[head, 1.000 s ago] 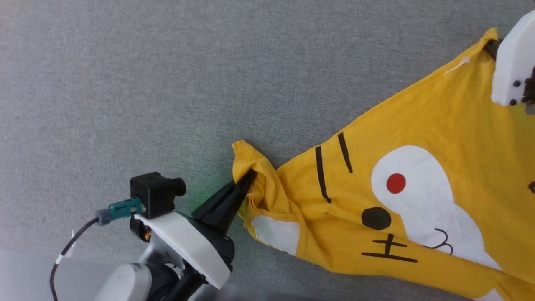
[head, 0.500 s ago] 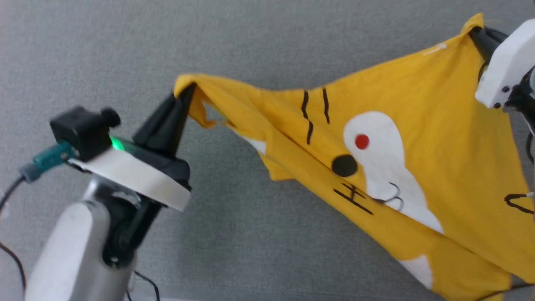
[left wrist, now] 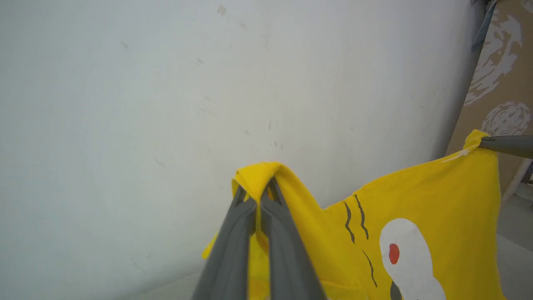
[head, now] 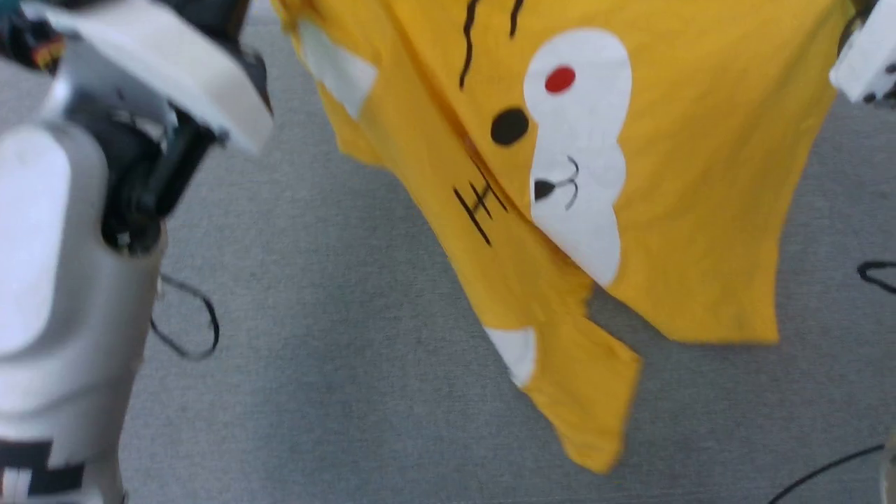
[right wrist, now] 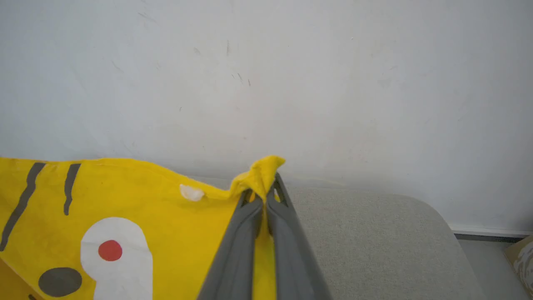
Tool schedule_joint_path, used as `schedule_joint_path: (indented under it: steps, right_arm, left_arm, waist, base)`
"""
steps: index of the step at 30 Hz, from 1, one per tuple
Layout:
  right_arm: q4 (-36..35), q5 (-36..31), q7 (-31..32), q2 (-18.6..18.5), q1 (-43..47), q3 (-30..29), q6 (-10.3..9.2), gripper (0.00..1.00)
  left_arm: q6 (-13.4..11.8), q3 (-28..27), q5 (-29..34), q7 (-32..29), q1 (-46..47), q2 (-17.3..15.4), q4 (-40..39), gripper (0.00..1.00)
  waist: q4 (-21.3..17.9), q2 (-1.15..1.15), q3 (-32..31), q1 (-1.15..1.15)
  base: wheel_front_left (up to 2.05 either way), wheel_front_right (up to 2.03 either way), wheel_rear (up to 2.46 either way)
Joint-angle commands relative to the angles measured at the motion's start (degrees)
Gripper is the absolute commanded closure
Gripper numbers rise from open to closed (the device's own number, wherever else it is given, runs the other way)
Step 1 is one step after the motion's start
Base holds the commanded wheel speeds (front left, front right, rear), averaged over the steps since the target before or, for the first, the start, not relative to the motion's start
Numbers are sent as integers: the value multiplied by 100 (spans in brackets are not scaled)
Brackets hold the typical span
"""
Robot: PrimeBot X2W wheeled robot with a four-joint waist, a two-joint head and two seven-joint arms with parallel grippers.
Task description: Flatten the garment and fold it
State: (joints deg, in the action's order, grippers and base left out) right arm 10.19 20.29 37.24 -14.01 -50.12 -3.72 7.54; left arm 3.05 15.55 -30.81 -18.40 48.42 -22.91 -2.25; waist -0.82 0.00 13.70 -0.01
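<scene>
The garment (head: 686, 210), a bright yellow T-shirt with a white patch, a red dot and black stripes, hangs in the air above the grey table, stretched between both grippers. In the left wrist view my left gripper (left wrist: 259, 200) is shut on a bunched top corner of the garment (left wrist: 437, 196). The other arm's finger (left wrist: 504, 146) pinches the far corner there. In the right wrist view my right gripper (right wrist: 264, 200) is shut on the opposite corner of the garment (right wrist: 145, 191). The shirt's lower part droops in folds, one sleeve hanging lowest (head: 588, 406).
My pale left forearm (head: 63, 280) fills the head view's left side, and the right wrist housing (head: 864, 63) shows at the top right. Black cables (head: 189, 329) hang nearby. The grey table (right wrist: 395, 233) ends in a rounded corner before a white wall (left wrist: 166, 104). A brown printed board (left wrist: 499, 83) leans at the right.
Both arms have risen and lifted the garment from lying on the table to hanging free between them. The head view has shifted as well.
</scene>
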Motion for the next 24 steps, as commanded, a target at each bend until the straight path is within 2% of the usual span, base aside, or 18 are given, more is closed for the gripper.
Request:
schedule_joint_path:
  steps: [1, 7, 9, 14, 24]
  right_arm:
    - [63, -50, -12, 75, -174, 5, -5, 100]
    - [539, -303, -37, 365, -928, 55, -5, 100]
    - [729, -417, -108, 467, -1210, 109, -5, 100]
    - [1270, -711, -487, 687, -1966, 110, -5, 100]
    - [2260, -1178, -1072, 1006, -3003, -192, -5, 100]
  left_arm:
    - [23, -24, 5, 38, 290, 93, 142, 100]
    - [-70, -109, -76, 3, 1469, 401, 1143, 100]
    - [-77, -89, 16, -43, 1851, 370, 1455, 100]
    - [-288, -243, 142, 202, 2717, 455, 2077, 100]
    - [-449, -258, 309, 687, 3694, 671, 2829, 100]
  waist:
    - [-208, 0, -190, 1]
    - [-380, 0, -206, 1]
    - [-454, 0, -171, 1]
    - [-568, 0, -22, 1]
    - [-709, 0, 472, 1]
  base:
    - [0, 0, 0]
    - [0, 0, 0]
    - [0, 0, 0]
    - [0, 0, 0]
    - [0, 0, 0]
